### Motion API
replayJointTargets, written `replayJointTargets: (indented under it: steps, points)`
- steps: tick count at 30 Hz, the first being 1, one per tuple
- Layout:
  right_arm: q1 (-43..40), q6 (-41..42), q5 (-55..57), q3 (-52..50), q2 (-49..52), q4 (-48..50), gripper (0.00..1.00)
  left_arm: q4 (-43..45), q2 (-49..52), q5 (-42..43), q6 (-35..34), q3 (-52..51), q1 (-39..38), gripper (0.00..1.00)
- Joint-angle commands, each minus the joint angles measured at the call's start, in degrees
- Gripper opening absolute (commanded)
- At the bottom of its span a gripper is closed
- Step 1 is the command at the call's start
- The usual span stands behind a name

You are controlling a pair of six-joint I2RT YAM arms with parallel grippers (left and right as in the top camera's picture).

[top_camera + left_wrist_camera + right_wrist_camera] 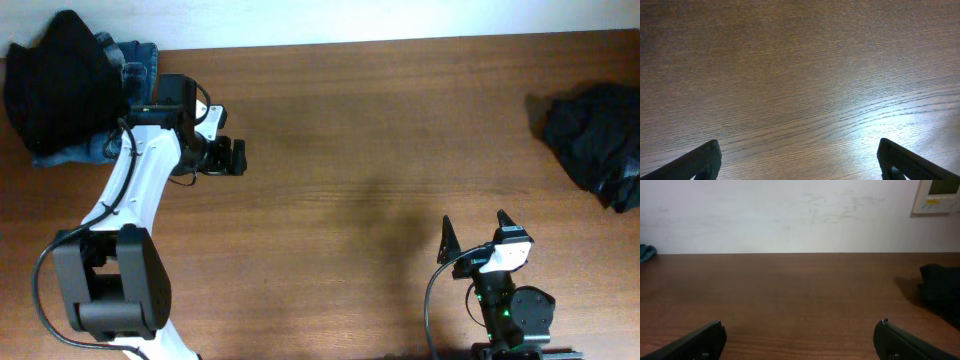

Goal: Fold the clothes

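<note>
The left pincer (238,157) and right pincer (475,224) both gape wide, holding nothing. A stack (60,85) of clothes lies at the tabletop's (350,120) far-left corner, seemingly dealt with. A crumpled black garment (595,140) at the right edge looks unfolded, probably the remaining work.

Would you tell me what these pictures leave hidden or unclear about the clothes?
Overhead: the jeans lie mostly under the black heap, so their outline is hidden.
Overhead: the dark garment at right is cut off by the frame edge.
Right wrist: that garment runs off the right edge; its kind is unclear.
Left wrist: only the table shows.
</note>
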Motion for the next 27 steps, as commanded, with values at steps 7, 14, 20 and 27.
replayJointTargets:
  steps: [7, 14, 20, 27]
  points:
    - [0.6, 0.3, 1.3, -0.3, -0.5, -0.5, 0.99, 0.1, 0.3, 0.8, 0.0, -0.2, 0.0, 0.99]
    - [0.6, 0.3, 1.3, -0.3, -0.5, -0.5, 0.99, 0.0, 0.3, 0.8, 0.0, -0.2, 0.0, 0.99]
    - [0.6, 0.3, 1.3, -0.3, -0.5, -0.5, 0.99, 0.1, 0.3, 0.8, 0.0, -0.2, 0.0, 0.99]
    - [0.6, 0.3, 1.3, -0.3, -0.5, -0.5, 0.99, 0.2, 0.5, 2.3, -0.4, -0.9, -0.5, 0.99]
